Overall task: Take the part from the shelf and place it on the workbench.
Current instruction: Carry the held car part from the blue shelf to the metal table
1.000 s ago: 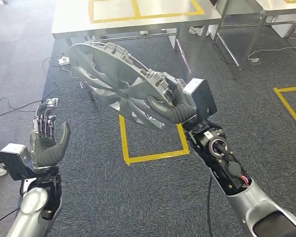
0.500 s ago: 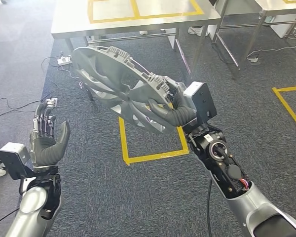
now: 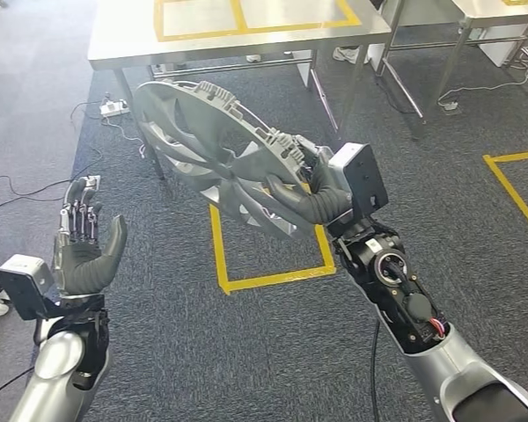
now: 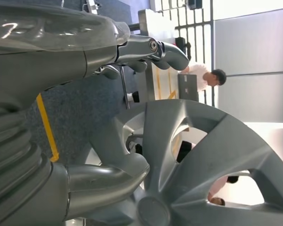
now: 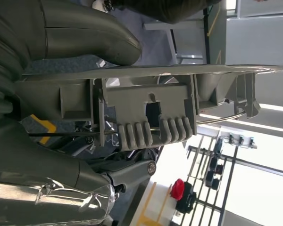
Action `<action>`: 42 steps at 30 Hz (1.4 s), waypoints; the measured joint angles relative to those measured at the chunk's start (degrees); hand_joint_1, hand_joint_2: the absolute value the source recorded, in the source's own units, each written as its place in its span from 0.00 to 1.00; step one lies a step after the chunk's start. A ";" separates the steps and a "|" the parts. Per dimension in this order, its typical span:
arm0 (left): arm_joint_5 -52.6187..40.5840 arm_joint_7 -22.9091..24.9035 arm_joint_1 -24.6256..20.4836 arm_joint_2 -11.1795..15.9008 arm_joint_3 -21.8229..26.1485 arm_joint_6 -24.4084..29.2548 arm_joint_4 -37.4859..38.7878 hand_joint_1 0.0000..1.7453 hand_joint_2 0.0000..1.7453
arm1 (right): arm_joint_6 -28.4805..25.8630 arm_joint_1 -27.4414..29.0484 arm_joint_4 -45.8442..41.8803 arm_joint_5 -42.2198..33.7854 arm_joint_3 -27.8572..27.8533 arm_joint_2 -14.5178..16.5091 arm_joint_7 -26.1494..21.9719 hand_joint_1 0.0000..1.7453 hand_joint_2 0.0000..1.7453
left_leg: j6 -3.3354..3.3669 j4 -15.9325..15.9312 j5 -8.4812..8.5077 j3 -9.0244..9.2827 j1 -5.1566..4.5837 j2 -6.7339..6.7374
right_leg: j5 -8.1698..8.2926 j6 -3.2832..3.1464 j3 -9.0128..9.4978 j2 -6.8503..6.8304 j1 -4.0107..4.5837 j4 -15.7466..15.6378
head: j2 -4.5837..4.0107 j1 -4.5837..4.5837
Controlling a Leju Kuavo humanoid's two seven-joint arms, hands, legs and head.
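Note:
The part is a large silver wheel cover (image 3: 208,149) with spokes and a ribbed rim, held tilted in the air in front of me. My right hand (image 3: 311,198) grips its near rim, thumb over one face and fingers under the other; the right wrist view shows the rim's clips (image 5: 151,120) clamped in that hand. My left hand (image 3: 85,251) is raised at the lower left, fingers apart and holding nothing, apart from the cover. Its wrist view looks past the thumb (image 4: 108,179) at the cover's spoked face (image 4: 211,160). The steel workbench (image 3: 125,40) with yellow tape stands ahead.
A yellow tape square (image 3: 267,251) marks the dark carpet below the cover. Cables and a power strip (image 3: 112,107) lie on the floor at the left. A second metal table frame (image 3: 460,44) stands at the far right. A person (image 4: 205,77) appears in the background.
The whole scene has hardly shifted, so the camera has barely moved. The wheel cover stays in my right hand and sits slightly lower and farther from the bench edge.

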 joint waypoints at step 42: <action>-0.72 -2.54 -0.10 -0.30 0.43 -1.91 2.37 0.00 1.00 | -0.71 -1.49 2.95 -0.16 0.28 -0.08 -2.79 1.00 1.00 | 0.57 -0.68 -2.86 4.26 0.15 1.40 | 2.54 0.20 -3.91 -0.55 0.11 2.42 | 0.00 1.34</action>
